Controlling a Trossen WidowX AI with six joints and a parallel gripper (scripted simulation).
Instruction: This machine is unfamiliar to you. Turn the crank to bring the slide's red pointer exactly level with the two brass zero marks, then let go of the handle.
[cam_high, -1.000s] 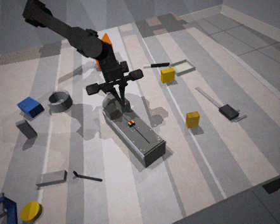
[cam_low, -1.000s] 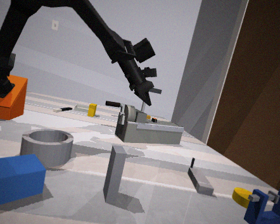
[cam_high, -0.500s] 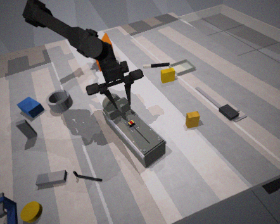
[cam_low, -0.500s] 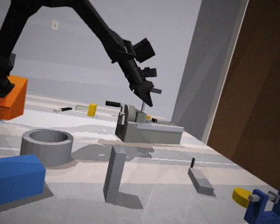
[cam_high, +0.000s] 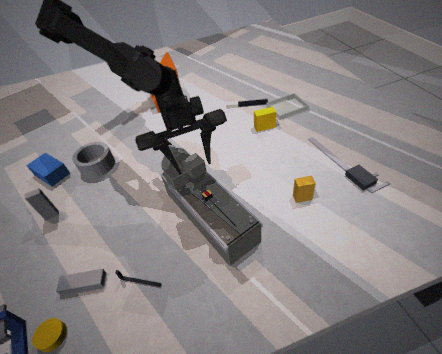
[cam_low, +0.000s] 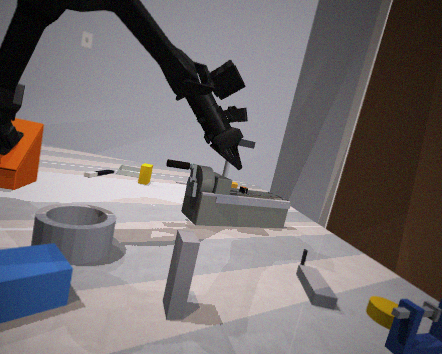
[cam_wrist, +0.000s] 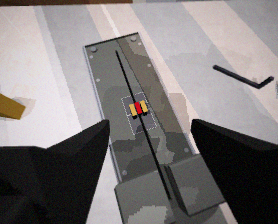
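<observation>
The grey machine (cam_high: 245, 244) (cam_low: 240, 212) (cam_wrist: 106, 70) stands on the table, with a long slot along its top. In the wrist view the red pointer (cam_wrist: 138, 107) lies between the two brass marks (cam_wrist: 133, 110) and looks about level with them. The crank's black handle (cam_low: 178, 164) sticks out at the machine's end, pointing toward the robot's base; the gripper and housing hide it in the top view. My gripper (cam_high: 194, 168) (cam_wrist: 150, 124) is open, with nothing between its fingers. It hangs above the housing end of the machine, apart from the handle.
A grey ring (cam_high: 95, 171) (cam_low: 75, 242) and a blue block (cam_high: 48, 169) (cam_low: 32, 280) stand to one side of the machine. A yellow block (cam_high: 265, 120) (cam_low: 145, 174) and an amber block (cam_high: 304, 190) (cam_wrist: 10, 107) stand on the other. A black bent key (cam_high: 142, 281) (cam_wrist: 240, 77) lies farther off.
</observation>
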